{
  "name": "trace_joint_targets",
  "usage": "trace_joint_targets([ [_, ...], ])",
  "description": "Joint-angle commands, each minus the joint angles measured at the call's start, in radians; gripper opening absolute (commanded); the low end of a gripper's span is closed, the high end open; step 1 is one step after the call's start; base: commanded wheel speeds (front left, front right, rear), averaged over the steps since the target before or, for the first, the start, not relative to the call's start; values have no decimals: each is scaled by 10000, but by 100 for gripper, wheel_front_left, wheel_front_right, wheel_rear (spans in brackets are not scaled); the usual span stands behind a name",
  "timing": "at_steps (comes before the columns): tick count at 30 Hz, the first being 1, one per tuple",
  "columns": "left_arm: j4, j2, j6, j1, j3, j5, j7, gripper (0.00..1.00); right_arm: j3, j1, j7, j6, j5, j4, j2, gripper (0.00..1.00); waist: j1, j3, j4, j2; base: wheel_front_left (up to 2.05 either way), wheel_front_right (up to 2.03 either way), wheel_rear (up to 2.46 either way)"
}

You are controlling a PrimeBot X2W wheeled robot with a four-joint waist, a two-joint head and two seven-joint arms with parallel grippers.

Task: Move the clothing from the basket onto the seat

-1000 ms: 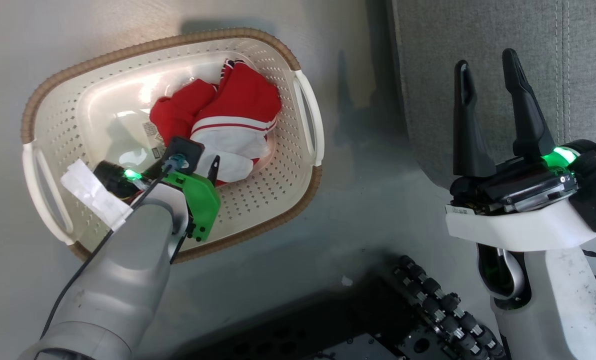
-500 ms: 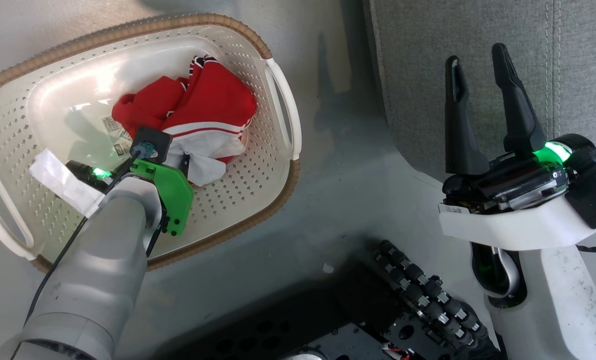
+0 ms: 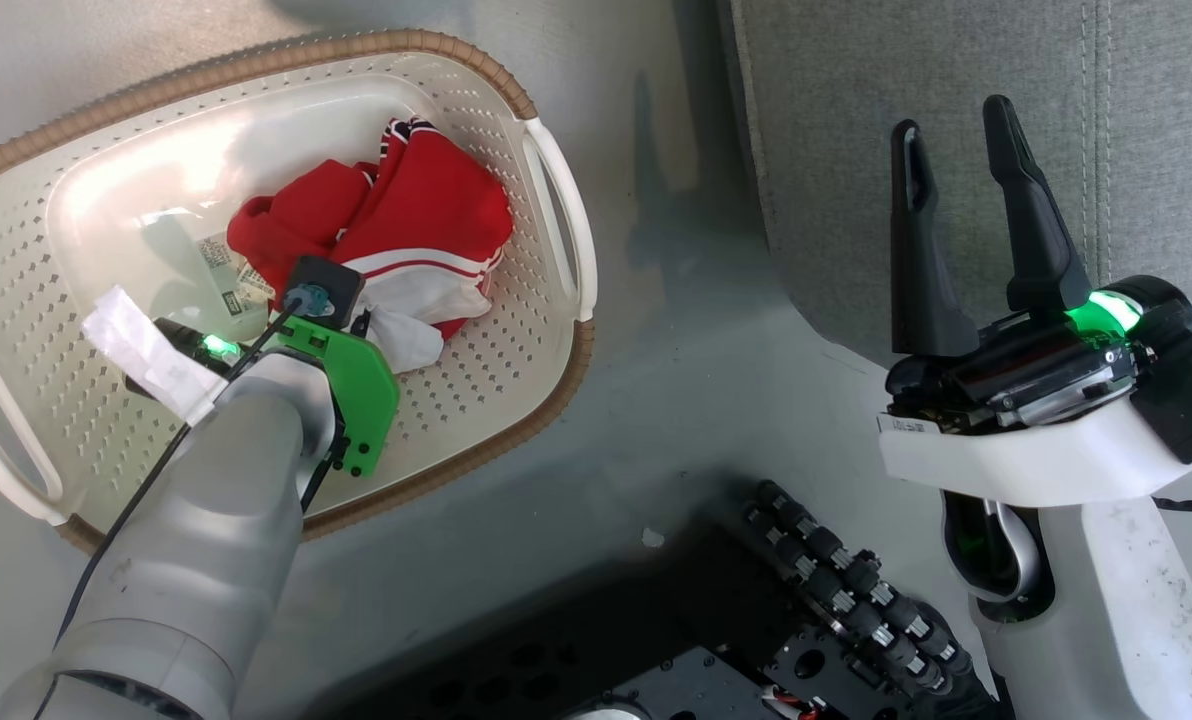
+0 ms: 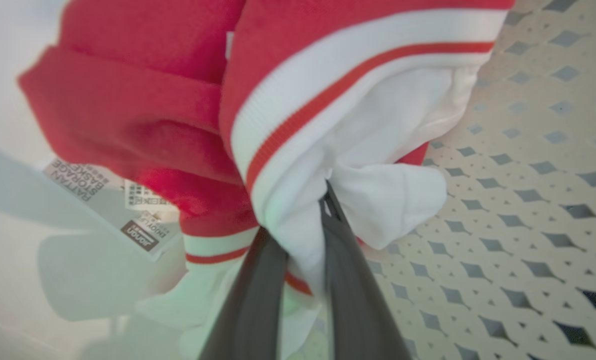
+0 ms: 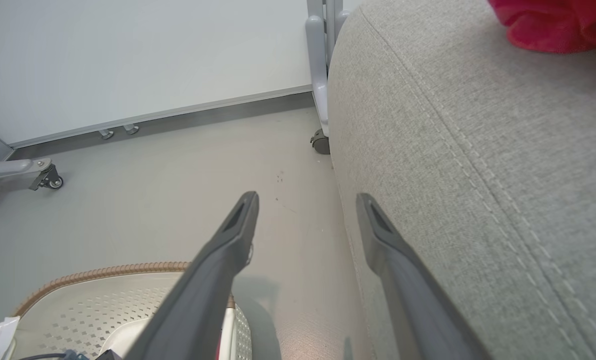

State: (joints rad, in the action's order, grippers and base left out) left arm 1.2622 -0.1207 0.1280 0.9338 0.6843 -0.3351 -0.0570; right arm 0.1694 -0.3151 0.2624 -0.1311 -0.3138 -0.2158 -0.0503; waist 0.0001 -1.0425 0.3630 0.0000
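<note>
Left hand (image 4: 300, 220) pinching clothing (image 3: 426, 210) inside basket (image 3: 496, 350); right hand (image 3: 951, 118) spread beside seat (image 3: 856, 150) edge.

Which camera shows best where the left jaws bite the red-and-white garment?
Left wrist view: the left jaws pinch a white fold of the red-and-white striped fabric garment. Head view: the wrist hides that pinch in the cream perforated basket. Right wrist view catches the basket's rim.

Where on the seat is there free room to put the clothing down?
The seat is bare along its seam, short of a red cloth lying on it. The floor between basket and seat is bare too. Crowded: the basket's middle, where the left gripper pinches the clothing.
</note>
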Motion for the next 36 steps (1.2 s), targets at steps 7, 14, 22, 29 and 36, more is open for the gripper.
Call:
trace_joint_targets([
  [7,41,-147,34,-32,233,-48,-521,0,138,-314,34,7,222,192,-11,100,-1,578,-19,0,0,0,0],
  [14,-23,260,38,-666,499,-167,-1160,0,30,-99,34,7,610,534,-14,100,-1,1948,-618,0,0,0,0],
  [22,-441,621,34,-1452,576,-470,-1878,0,-157,405,34,7,1144,1227,-18,100,-1,3822,-1392,0,0,0,0],
  [29,-1563,652,-286,-2041,482,-570,-2099,0,-315,956,4,7,1391,1699,-20,100,-1,5179,-1918,0,0,0,0],
  [36,-4194,139,-855,-2854,-141,-350,-2093,0,-520,1501,-319,8,1509,1672,-20,100,-1,6239,-2338,0,0,0,0],
])
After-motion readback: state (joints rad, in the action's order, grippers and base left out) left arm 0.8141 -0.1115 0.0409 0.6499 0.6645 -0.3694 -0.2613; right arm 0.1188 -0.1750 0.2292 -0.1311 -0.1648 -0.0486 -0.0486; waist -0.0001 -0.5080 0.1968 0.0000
